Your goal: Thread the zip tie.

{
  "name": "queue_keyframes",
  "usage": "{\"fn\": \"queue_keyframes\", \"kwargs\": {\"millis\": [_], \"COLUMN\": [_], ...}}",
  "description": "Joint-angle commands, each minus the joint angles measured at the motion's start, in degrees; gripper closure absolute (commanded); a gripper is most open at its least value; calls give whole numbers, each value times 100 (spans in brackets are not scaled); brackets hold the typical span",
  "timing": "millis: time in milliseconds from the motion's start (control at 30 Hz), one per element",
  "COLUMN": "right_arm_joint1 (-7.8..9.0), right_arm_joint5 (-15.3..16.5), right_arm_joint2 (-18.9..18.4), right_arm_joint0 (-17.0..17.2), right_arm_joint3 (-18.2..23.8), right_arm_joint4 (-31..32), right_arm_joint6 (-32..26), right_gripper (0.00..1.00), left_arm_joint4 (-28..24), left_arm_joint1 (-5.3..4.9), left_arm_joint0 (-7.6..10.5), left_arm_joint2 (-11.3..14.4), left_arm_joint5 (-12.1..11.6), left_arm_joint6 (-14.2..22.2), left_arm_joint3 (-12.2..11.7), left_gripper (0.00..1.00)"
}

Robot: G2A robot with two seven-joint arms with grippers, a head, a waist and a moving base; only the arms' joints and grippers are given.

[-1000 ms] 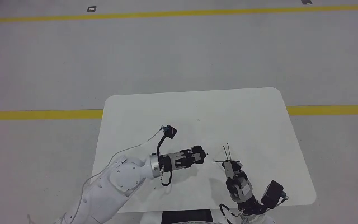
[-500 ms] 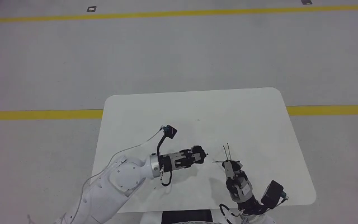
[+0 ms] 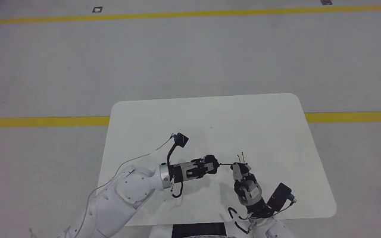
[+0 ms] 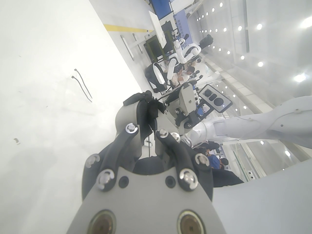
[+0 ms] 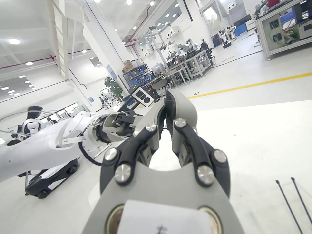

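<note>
low in the middle of the top view, the left gripper (image 3: 213,163) and right gripper (image 3: 237,168) meet tip to tip over the white table (image 3: 178,119), both pinched shut on one thin black zip tie (image 3: 225,165) bridging the gap; two spare ties (image 3: 241,157) lie just above the right gripper

— Where does the top view sit?
— High above the arms, looking straight down on the whole tabletop (image 3: 268,119) from far off.
— And the wrist cameras?
— Each sits close behind its own fingers (image 4: 126,120). The left looks across the tabletop into the hall. The right looks almost level over it, past the left arm (image 5: 61,132). All three share the two spare zip ties (image 3: 241,158).
</note>
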State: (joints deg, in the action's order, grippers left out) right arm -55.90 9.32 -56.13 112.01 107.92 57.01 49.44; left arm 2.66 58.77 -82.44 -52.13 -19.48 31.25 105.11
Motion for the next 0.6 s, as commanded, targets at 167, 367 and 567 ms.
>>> {"fn": "queue_keyframes", "kwargs": {"millis": [167, 367, 567], "right_arm_joint1": [-68, -108, -140], "right_arm_joint5": [-4, -11, 12], "right_arm_joint2": [10, -22, -83], "right_arm_joint0": [-27, -16, 7], "right_arm_joint3": [-77, -101, -124], "right_arm_joint4": [-26, 27, 51], "right_arm_joint6": [60, 81, 64], "right_gripper": [100, 100, 100], "left_arm_joint4": [0, 0, 0], "left_arm_joint1": [0, 0, 0], "left_arm_joint0": [0, 0, 0], "left_arm_joint2": [0, 0, 0], "left_arm_joint5": [0, 0, 0], "left_arm_joint6": [0, 0, 0], "left_arm_joint3": [0, 0, 0], "left_gripper": [100, 100, 100]}}
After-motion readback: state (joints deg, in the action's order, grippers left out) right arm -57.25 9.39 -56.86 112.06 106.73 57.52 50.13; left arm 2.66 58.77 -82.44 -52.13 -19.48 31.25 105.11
